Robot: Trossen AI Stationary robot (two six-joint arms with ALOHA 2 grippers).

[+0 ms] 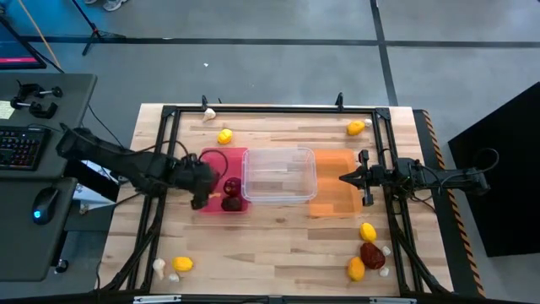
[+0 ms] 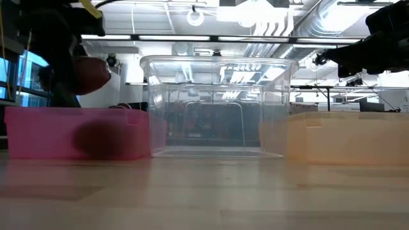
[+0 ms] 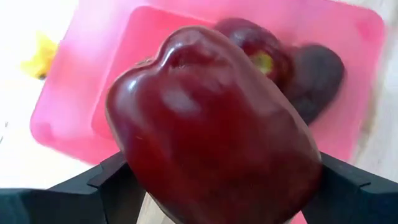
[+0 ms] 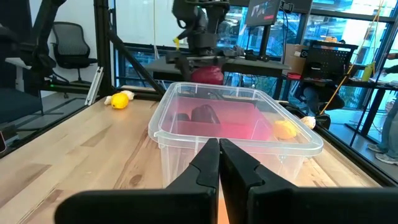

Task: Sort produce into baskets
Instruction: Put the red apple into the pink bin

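Note:
My left gripper [image 1: 202, 182] is over the left part of the pink tray [image 1: 211, 208], shut on a dark red, pepper-like lump [image 3: 211, 124]. The lump also shows in the low view [image 2: 91, 74], above the tray's rim. Two more dark red lumps [image 1: 232, 194] lie in the pink tray. The clear tray [image 1: 279, 175] stands in the middle and the orange tray [image 1: 331, 198] to its right. My right gripper [image 1: 344, 178] is shut and empty over the orange tray, beside the clear tray's right wall. My left gripper pinches the dark red lump by two opposite sides [image 3: 127, 168] between its two fingers [image 3: 109, 186]. The fingers come from above, pointing down. The lump is lifted clear, above the pink tray's floor and rim [image 2: 77, 115].
Loose produce lies around the trays. A lemon [image 1: 224, 136] and a garlic bulb [image 1: 208, 114] are at the far left, and a lemon [image 1: 355, 127] at the far right. A lemon [image 1: 182, 263] and garlic [image 1: 159, 268] are near left. Lemons, a red lump [image 1: 372, 253] and garlic are near right.

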